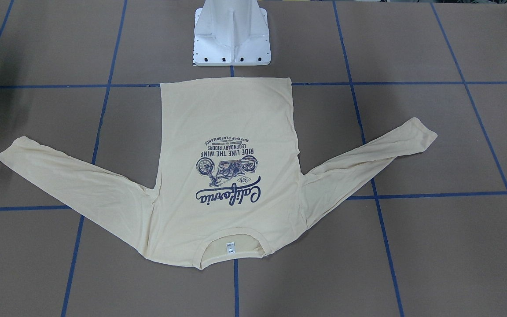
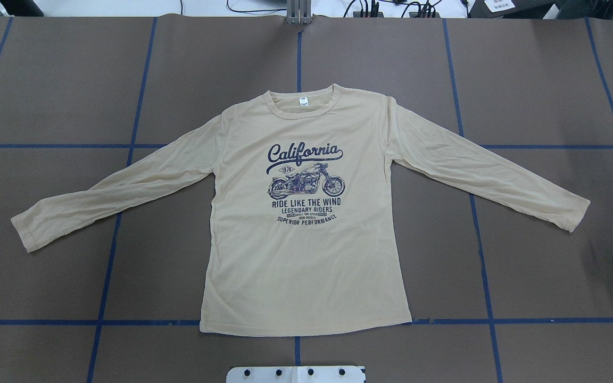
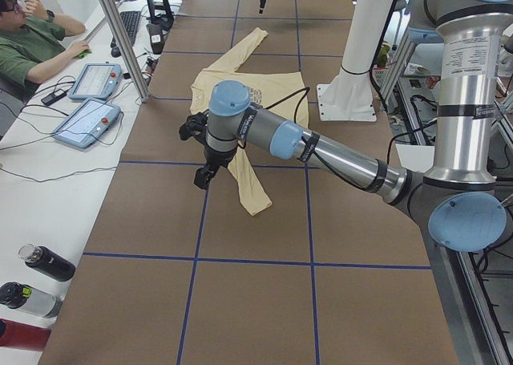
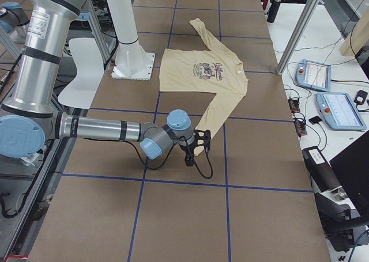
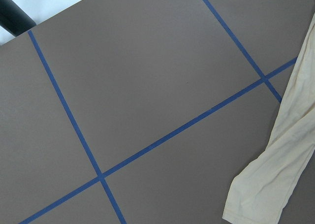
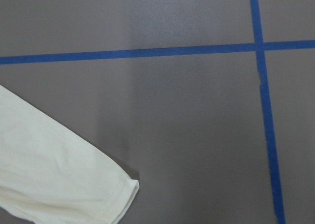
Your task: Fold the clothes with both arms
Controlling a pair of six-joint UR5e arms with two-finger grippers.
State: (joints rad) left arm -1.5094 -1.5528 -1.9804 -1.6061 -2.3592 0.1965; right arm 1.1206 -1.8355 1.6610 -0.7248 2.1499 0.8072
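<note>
No fold made yet: shirt [image 2: 306,255] lay flat, print up, mid-tabletop [image 2: 72,80], collar at 12 o'clock, sleeves toward 8 and 4; my left tool [image 3: 202,175] and right tool [image 4: 197,154] hung near the cuffs, both open and holding nothing.

Brown-papered table [image 2: 51,80] is gridded with blue tape [image 2: 46,144]. Two teach pendants [image 3: 86,123] are laid on a white bench [image 3: 32,196] beyond its far edge.

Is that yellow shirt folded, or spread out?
Spread out. The shirt lies flat, print side up, both sleeves stretched out sideways, hem straight; nothing is folded over.
</note>
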